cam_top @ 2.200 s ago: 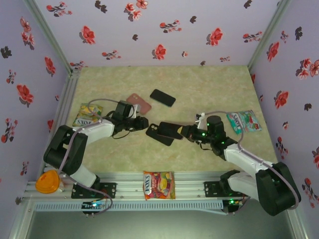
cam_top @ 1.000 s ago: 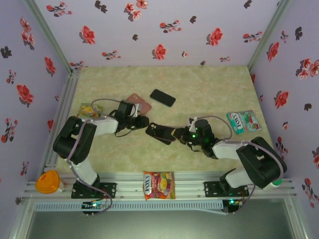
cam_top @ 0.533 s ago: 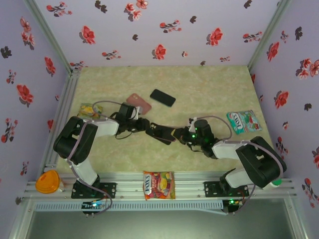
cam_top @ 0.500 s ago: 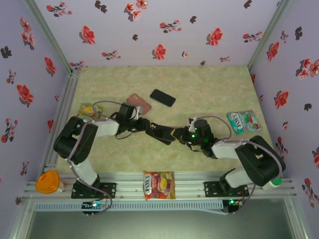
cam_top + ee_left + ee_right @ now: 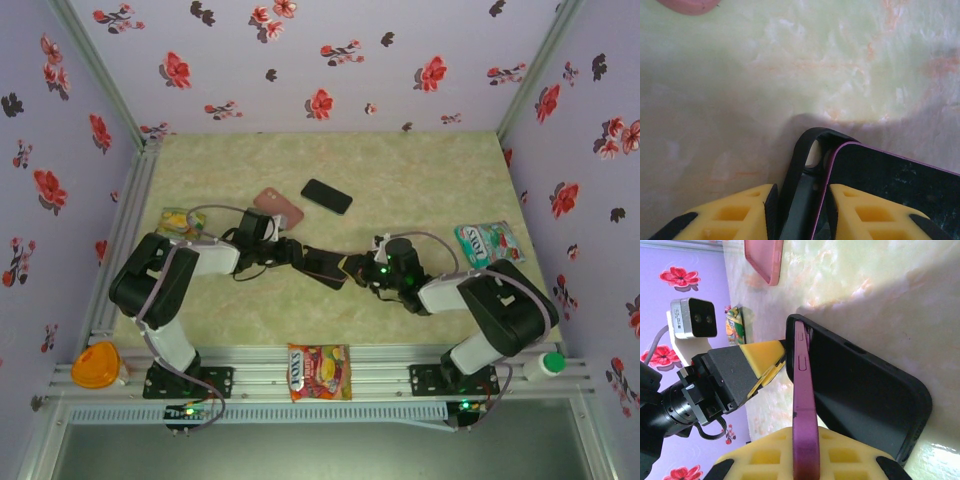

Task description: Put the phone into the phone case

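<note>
Beige-green marbled counter (image 5: 440, 175) sits inside purple walls (image 5: 330, 50) printed with red flowers. Both arms lie low over it and meet near its middle, the left arm (image 5: 200, 260) reaching in from the left and the right arm (image 5: 470, 295) from the right.

Three packets (image 5: 319, 372) lie around: one on the rail (image 5: 250, 375) at the near edge, one by the right wall, and one half hidden behind the left arm.

Between the arms is the black case (image 5: 322, 264), with a tool at each end. The left tool (image 5: 292, 251) is part open around the end with the camera hole. In its wrist view the yellow fingers (image 5: 735, 215) stand on either side of that end's rim, and the phone's purple edge sits in the same gap.

The right tool (image 5: 352, 269) is clenched on the phone (image 5: 802, 405), pinching its thin purple body at the end nearest its own wrist. From the right wrist the phone is edge-on, side buttons showing. Its far end is tucked into the case beside the left tool. From there the case angles away, so the held end stands clear of it.

Beyond the left tool lie a pink case (image 5: 279, 207) and, just beside it, a black phone (image 5: 327, 196). An orange lid (image 5: 95, 365) sits at the near left corner and a small bottle (image 5: 548, 362) at the near right
</note>
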You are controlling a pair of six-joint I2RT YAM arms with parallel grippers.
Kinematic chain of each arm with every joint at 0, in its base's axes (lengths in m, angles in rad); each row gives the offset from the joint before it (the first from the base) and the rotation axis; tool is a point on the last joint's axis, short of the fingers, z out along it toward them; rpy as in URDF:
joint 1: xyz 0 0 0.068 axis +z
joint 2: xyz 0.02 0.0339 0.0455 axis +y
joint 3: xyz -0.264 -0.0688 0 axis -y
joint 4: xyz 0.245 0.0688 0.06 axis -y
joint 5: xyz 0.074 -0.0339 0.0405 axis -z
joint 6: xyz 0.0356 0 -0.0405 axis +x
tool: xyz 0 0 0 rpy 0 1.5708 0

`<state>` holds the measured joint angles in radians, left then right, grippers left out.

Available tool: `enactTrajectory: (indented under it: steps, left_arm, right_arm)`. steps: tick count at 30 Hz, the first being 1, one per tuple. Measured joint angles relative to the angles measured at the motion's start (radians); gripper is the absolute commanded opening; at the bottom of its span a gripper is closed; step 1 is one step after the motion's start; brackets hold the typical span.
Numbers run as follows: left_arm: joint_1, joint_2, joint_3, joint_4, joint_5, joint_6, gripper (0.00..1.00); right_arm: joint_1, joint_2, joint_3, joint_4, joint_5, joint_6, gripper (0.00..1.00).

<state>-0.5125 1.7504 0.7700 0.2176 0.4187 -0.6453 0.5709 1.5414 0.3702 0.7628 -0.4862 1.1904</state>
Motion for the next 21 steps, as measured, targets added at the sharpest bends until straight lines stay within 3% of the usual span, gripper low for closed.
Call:
enactTrajectory:
  steps: [21]
  left_arm:
    - [0.0,-0.001,-0.008,0.02,0.002,-0.018,0.37]
  right_arm:
    - [0.015,0.16,0.035,0.181,-0.021,0.06,0.0]
